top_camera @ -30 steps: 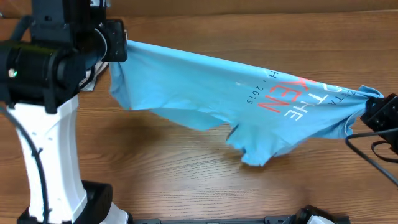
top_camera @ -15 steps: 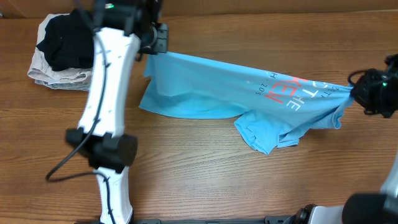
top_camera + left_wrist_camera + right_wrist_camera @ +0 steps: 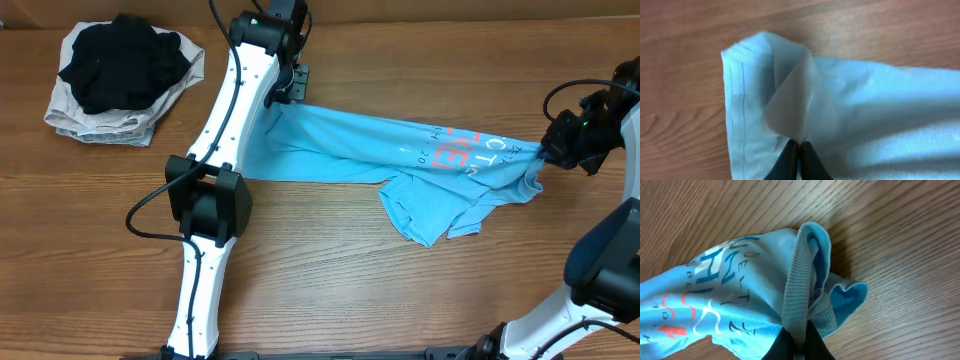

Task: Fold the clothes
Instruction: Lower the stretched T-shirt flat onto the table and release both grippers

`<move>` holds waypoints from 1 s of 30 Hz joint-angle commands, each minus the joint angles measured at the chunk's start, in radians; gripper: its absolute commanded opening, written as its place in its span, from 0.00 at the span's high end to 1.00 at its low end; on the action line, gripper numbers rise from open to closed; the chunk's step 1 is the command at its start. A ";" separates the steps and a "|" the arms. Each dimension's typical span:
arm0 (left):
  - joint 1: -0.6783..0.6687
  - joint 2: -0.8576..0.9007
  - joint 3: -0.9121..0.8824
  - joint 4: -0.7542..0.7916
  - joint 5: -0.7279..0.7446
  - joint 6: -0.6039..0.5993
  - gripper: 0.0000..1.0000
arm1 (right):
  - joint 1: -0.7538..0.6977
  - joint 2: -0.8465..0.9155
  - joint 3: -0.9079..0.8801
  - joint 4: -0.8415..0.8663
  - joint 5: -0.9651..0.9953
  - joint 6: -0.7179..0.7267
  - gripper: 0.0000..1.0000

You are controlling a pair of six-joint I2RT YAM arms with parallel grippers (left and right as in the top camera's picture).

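Note:
The light sky-blue T-shirt [image 3: 380,150] with red and white lettering lies stretched across the table between my two grippers, its lower part bunched toward the front. My left gripper [image 3: 287,97] is shut on its left hem corner; in the left wrist view the fingers [image 3: 798,150] pinch a fold of the shirt [image 3: 850,100]. My right gripper [image 3: 548,148] is shut on the right end; in the right wrist view the fingers [image 3: 799,340] clamp the ribbed collar of the shirt [image 3: 805,270].
A black garment [image 3: 125,58] lies on a beige folded cloth [image 3: 95,118] at the back left of the wooden table [image 3: 330,280]. The left arm [image 3: 215,190] reaches from the front up the middle-left.
Both grippers have lowered and moved closer together with the shirt; it now lies flatter on the table. The left arm has swung right and away from the camera, uncovering the pile at the back left.

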 commanded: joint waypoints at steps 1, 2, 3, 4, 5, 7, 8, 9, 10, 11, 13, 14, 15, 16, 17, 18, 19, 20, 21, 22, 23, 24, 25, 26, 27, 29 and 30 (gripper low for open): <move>0.001 -0.027 0.015 -0.067 -0.006 -0.007 0.96 | -0.011 -0.013 0.018 -0.002 -0.006 -0.004 0.96; 0.001 -0.039 0.015 -0.110 0.012 -0.001 0.96 | -0.011 -0.013 0.018 -0.003 -0.006 -0.004 0.96; 0.001 -0.053 0.015 -0.153 0.022 -0.002 0.96 | -0.011 -0.013 0.018 -0.005 -0.006 -0.005 0.96; 0.001 -0.071 0.015 -0.208 0.028 -0.002 0.96 | -0.011 -0.013 0.018 -0.006 -0.006 -0.004 0.96; 0.001 -0.089 0.015 -0.260 0.029 -0.002 0.96 | -0.011 -0.013 0.018 -0.006 -0.006 -0.004 0.96; 0.001 -0.122 0.011 -0.296 0.039 0.018 0.96 | -0.011 -0.013 0.018 -0.004 -0.006 -0.004 0.96; 0.001 -0.145 0.005 -0.296 0.069 0.024 0.96 | -0.011 -0.013 0.018 -0.002 -0.006 -0.004 0.96; 0.001 -0.163 0.005 -0.296 0.093 0.024 0.96 | -0.011 -0.013 0.018 -0.002 -0.006 -0.005 0.96; -0.001 -0.183 0.005 -0.296 0.110 0.024 0.96 | -0.011 -0.013 0.018 -0.003 -0.006 -0.005 0.96; -0.002 -0.206 0.005 -0.296 0.110 0.024 0.96 | -0.011 -0.013 0.018 -0.007 -0.005 -0.005 0.96; -0.003 -0.240 0.005 -0.296 0.114 0.024 0.96 | -0.011 -0.013 0.018 -0.011 -0.006 -0.005 0.96; -0.005 -0.258 0.005 -0.296 0.114 0.024 0.96 | -0.011 -0.013 0.018 -0.011 -0.006 -0.005 0.96; -0.006 -0.272 0.005 -0.296 0.114 0.024 0.96 | -0.011 -0.013 0.018 -0.011 -0.006 -0.005 0.96; -0.007 -0.288 0.005 -0.296 0.114 0.024 0.96 | -0.011 -0.013 0.018 -0.012 -0.006 -0.005 0.96; -0.008 -0.297 0.005 -0.296 0.114 0.024 0.96 | -0.011 -0.013 0.018 -0.013 -0.006 -0.005 0.96; -0.009 -0.310 0.002 -0.296 0.114 0.024 0.96 | -0.011 -0.013 0.018 -0.015 -0.006 -0.005 0.96; -0.011 -0.322 -0.005 -0.296 0.113 0.024 0.96 | -0.011 -0.013 0.018 -0.018 -0.006 -0.005 0.96; -0.014 -0.337 -0.019 -0.296 0.113 0.024 0.96 | -0.011 -0.013 0.018 -0.022 -0.006 -0.005 0.96; -0.017 -0.357 -0.045 -0.296 0.113 0.024 0.96 | -0.011 -0.013 0.018 -0.023 -0.005 -0.005 0.96; -0.019 -0.381 -0.080 -0.296 0.109 0.024 0.96 | -0.011 -0.013 0.018 -0.025 -0.006 -0.008 0.96; -0.020 -0.402 -0.115 -0.296 0.105 0.024 0.96 | -0.011 -0.013 0.018 -0.026 -0.005 -0.008 0.96; -0.020 -0.422 -0.152 -0.296 0.102 0.024 0.96 | -0.011 -0.013 0.018 -0.026 -0.006 -0.008 0.96; -0.020 -0.447 -0.202 -0.296 0.097 0.024 0.96 | -0.011 -0.013 0.018 -0.026 -0.005 -0.008 0.96; -0.020 -0.465 -0.242 -0.296 0.087 0.024 0.96 | -0.011 -0.013 0.018 -0.025 -0.006 -0.008 0.96; -0.020 -0.484 -0.289 -0.296 0.076 0.024 0.96 | -0.011 -0.013 0.018 -0.025 -0.006 -0.008 0.96; -0.020 -0.509 -0.373 -0.296 0.049 0.024 0.96 | -0.011 -0.013 0.018 -0.023 -0.006 -0.008 0.96; -0.019 -0.513 -0.409 -0.296 0.040 0.024 0.96 | -0.011 -0.013 0.018 -0.021 -0.006 -0.008 0.96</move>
